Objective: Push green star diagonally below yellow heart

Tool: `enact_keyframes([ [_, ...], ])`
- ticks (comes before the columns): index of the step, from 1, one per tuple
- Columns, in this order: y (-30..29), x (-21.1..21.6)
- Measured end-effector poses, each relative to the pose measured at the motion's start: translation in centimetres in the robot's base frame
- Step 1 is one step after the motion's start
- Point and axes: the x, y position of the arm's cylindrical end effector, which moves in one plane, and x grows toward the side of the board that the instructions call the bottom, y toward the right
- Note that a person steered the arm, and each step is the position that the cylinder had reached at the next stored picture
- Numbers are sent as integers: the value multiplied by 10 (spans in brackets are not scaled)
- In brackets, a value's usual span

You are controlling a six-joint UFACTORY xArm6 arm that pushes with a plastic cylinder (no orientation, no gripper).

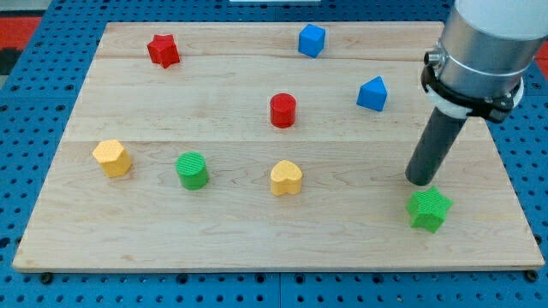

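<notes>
Camera view: my tip (420, 180) is resting on the wooden board (257, 235) just above the green star (428, 209), apparently touching its upper edge, though contact is hard to confirm. The rod has no jaws and is holding nothing. The green star is sitting near the view's bottom right, well right of the yellow heart (286, 177) and slightly lower. A green cylinder (192, 169) is standing left of the heart.
</notes>
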Motion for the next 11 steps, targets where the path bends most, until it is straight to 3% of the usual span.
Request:
enact_keyframes([
  [2,46,1],
  [3,-4,81],
  [4,-22,109],
  [7,-57,117],
  [9,-171,105],
  [10,-188,93],
  [11,-157,87],
])
